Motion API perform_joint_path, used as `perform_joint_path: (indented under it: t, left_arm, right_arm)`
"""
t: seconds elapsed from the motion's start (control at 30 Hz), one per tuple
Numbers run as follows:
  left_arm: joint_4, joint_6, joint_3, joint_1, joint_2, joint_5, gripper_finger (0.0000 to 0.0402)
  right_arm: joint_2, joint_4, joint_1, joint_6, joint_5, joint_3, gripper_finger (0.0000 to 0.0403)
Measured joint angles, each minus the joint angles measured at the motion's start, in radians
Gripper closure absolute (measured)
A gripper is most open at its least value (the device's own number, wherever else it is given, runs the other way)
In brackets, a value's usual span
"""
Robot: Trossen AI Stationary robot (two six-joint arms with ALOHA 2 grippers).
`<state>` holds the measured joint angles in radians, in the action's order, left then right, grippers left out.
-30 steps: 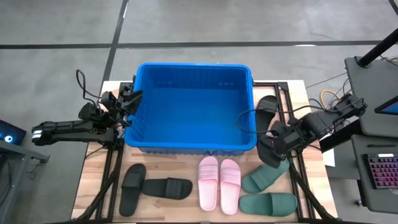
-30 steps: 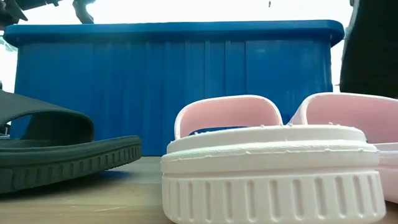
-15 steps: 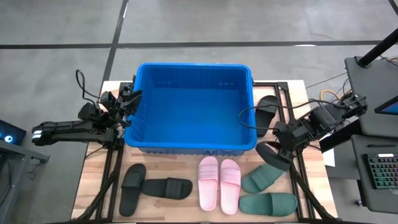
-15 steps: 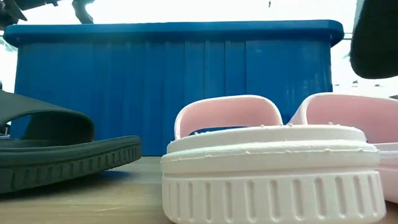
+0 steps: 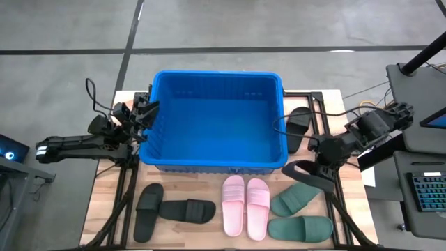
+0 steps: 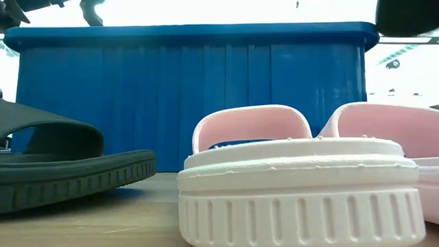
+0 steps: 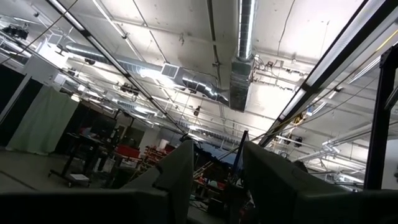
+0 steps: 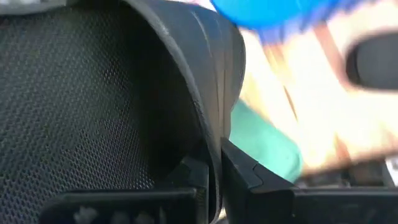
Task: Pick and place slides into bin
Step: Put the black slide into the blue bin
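The blue bin (image 5: 216, 118) stands at the table's middle. My right gripper (image 5: 322, 159) hangs to the right of the bin's near right corner, shut on a black slide (image 5: 306, 173) that also shows at the low view's top right (image 6: 408, 17). A second black slide (image 5: 300, 124) lies flat to the right of the bin. Two black slides (image 5: 171, 209), a pink pair (image 5: 245, 206) and a green pair (image 5: 298, 213) lie on their soles along the near edge. My left gripper (image 7: 214, 180) waits open by the bin's left rim, tipped upward. My right gripper pinches the black slide's strap at its edge (image 8: 214, 134) between its two fingers (image 8: 245, 171), with the netted footbed (image 8: 74, 93) on one side. The fingers slant down from above. The slide hangs below them, clear of the table, over the green slides.
The table's dark frame rails (image 5: 327, 202) run along both sides of the wooden top. A cable (image 5: 279, 132) loops over the bin's right rim. A desk with a keyboard (image 5: 425, 195) stands beyond the table's right edge.
My right gripper has risen and tipped, staying shut, and has carried the black slide up off the table beside the bin's near right corner. The slide has turned and now hangs clear above the green slides.
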<state>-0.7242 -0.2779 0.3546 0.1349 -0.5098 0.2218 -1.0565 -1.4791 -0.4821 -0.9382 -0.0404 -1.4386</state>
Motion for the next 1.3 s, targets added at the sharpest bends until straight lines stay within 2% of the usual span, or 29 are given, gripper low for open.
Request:
perform_joint_path:
  t: [0.2,0.43,0.83,1.07,1.3]
  left_arm:
    - [-0.001,-0.004,0.000,0.000,0.000,0.000,0.0276]
    - [-0.001,-0.005,0.002,0.000,0.000,0.000,0.0276]
    - [-0.003,-0.008,0.005,0.000,0.000,0.000,0.0276]
    - [-0.003,-0.008,0.003,0.000,0.000,0.000,0.0276]
    - [-0.002,-0.008,0.003,0.000,0.000,0.000,0.0276]
  right_arm:
    - [0.001,0.099,0.002,0.148,0.201,-0.065,0.0390]
    - [0.001,0.111,0.000,0.239,0.330,-0.115,0.0390]
    - [-0.008,0.130,0.002,0.275,0.686,-0.111,0.0390]
    - [-0.031,0.132,0.003,0.323,0.770,-0.110,0.0390]
    - [-0.054,0.130,0.003,0.357,0.901,-0.110,0.0390]
